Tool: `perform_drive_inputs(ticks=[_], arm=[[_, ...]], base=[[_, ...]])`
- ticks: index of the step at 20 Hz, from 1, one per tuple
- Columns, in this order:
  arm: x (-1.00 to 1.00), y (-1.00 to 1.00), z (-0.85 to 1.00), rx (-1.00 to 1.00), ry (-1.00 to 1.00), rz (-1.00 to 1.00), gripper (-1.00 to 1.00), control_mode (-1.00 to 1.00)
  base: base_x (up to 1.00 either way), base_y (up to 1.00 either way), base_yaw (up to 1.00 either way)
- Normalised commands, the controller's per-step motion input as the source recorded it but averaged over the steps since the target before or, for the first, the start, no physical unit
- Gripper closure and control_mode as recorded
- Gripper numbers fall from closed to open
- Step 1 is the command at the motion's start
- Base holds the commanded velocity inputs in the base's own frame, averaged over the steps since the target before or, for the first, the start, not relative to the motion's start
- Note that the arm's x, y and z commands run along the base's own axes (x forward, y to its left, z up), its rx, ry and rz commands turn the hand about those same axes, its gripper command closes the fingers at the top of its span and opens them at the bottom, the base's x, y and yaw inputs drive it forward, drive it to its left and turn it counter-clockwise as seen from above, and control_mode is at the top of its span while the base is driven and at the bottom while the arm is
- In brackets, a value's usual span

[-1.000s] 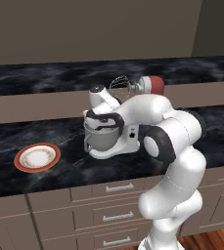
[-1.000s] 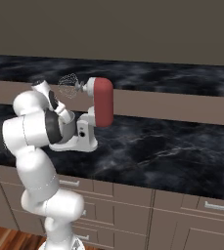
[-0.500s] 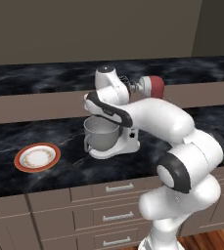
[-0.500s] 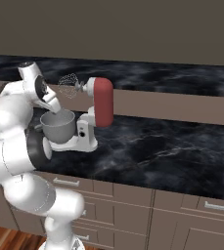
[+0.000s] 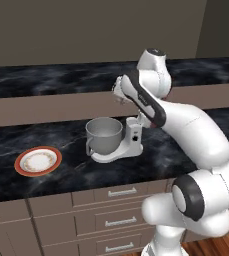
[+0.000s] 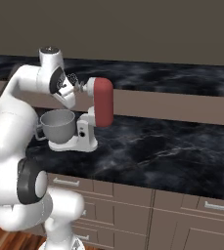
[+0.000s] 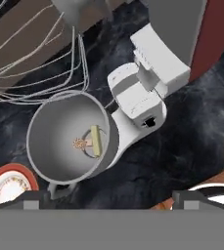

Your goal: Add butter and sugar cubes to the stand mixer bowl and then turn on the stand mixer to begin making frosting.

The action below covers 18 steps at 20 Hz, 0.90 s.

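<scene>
Hand view: butter [image 7: 97,140] + sugar cubes [image 7: 78,143] in bowl [image 7: 55,122]

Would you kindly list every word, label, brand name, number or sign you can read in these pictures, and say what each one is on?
None can be read.
Stand mixer: no brand or label shows on its red head or white body; a small dark mark on its column is too small to read.
Bowl: plain metal, no text.
Plate: a faint pattern inside its orange rim, no lettering.
Drawers and counter: unmarked.

An orange-rimmed plate [image 5: 38,161] sits on the black marble counter [image 5: 16,140] above drawers [image 5: 121,192].
</scene>
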Motion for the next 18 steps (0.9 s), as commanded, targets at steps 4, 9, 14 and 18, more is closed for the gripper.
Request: perform_drive_inputs(ticks=[4,9,14,18], arm=[[0.0,-1.0,0.23,0.23,0.0,-0.1,-1.0,-1.0],[0.0,-1.0,0.08,0.23,0.0,-0.09,-1.0,-1.0],[0.19,-1.0,0.0,0.21,0.01,-0.06,-1.0,-1.0],[0.5,-0.92,-0.03,0.2,0.06,-0.03,-1.0,-1.0]], base=[[0.0,0.0,0.0],[0.0,0.0,0.0],[0.0,0.0,0.0],[0.0,0.0,0.0]])
